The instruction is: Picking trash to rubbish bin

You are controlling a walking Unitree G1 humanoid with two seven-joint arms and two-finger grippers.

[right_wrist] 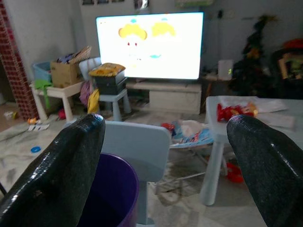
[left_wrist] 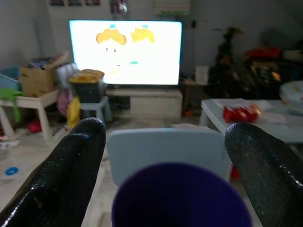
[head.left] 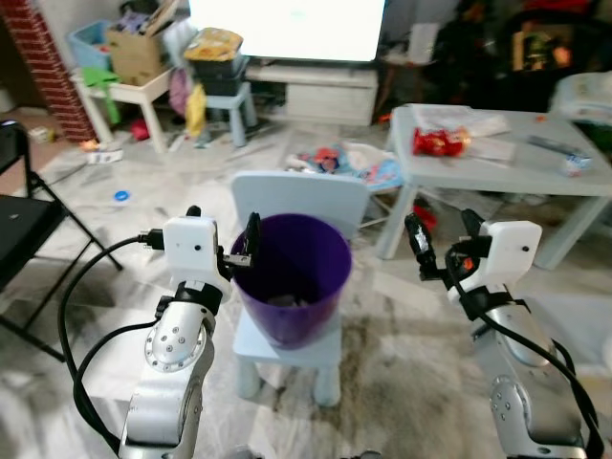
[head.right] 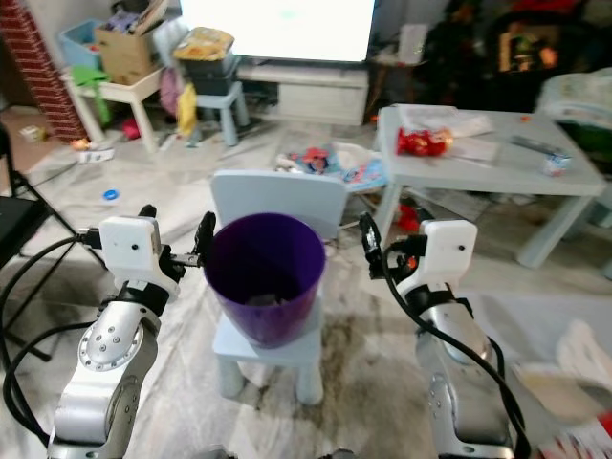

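Cluttered living room, pale marbled floor (head.left: 382, 354). Nearest the robot: purple bin (head.left: 292, 277) upright on the seat of a small light-blue child's chair (head.left: 296, 196), chair back rising just behind the bin. Bin holds a small heap of pale scraps at the bottom; can't tell what they are.

Left gripper (head.left: 225, 234) sits at the bin's left rim, one finger just beside or touching it; can't tell which. Fingers spread apart, nothing between them; in the left wrist view the fingertips (left_wrist: 71, 161) straddle the bin mouth. Right gripper (head.left: 442, 232) is off to the bin's right, clear of it, fingers also apart and empty.

Right of the chair: low light-blue table (head.left: 507, 167) with a red wrapper (head.left: 438, 142), some white plastic bags and small bits on top. Between chair and table, further back, a low metal-framed seat with colourful fabric (head.left: 349, 163). Black folding chair (head.left: 24, 229) at the left edge.

Far side: white side table (head.left: 129, 91) carrying a cardboard box (head.left: 137, 48) stuffed with items and a blue tub (head.left: 91, 43); a small stool (head.left: 229, 100) stacked with a dark container and a yellow packet; bright TV screen (head.left: 287, 27) on a white stand against the back wall.
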